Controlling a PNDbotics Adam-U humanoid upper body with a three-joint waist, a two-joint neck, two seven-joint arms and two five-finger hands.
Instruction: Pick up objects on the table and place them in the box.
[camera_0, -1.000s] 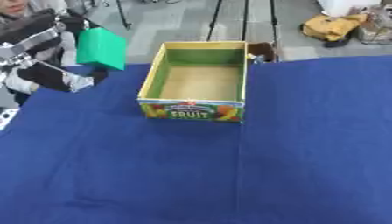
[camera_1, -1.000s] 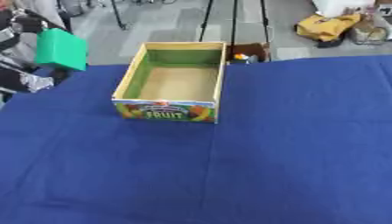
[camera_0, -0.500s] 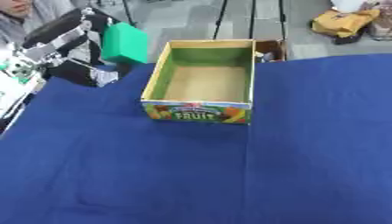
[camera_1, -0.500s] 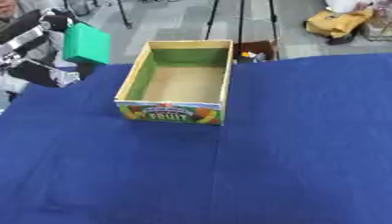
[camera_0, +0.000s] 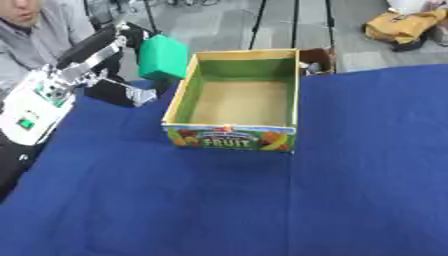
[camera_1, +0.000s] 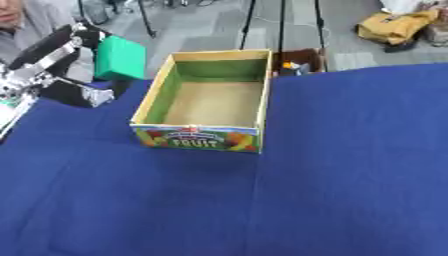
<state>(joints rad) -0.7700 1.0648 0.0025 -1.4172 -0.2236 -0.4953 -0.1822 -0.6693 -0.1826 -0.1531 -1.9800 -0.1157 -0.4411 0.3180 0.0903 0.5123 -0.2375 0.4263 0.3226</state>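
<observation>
My left hand (camera_0: 131, 36) is raised at the upper left and is shut on a green block (camera_0: 164, 56), which hangs in the air just left of the box's far left corner. The fruit box (camera_0: 236, 139) is cardboard with green inner walls and a printed "FRUIT" front; it stands open on the blue table, and its brown floor looks bare. My left arm (camera_0: 61, 82) runs down toward the left edge. My right hand shows in neither view.
Blue cloth (camera_0: 262, 210) covers the table in front of and to the right of the box. A small brown carton (camera_1: 299, 62) with small items sits just behind the box's far right corner. Beyond the table edge lies a yellow bag (camera_0: 404, 26) on the floor.
The left hand has carried the green block rightward, closer to the box's left wall. The camera has also shifted.
</observation>
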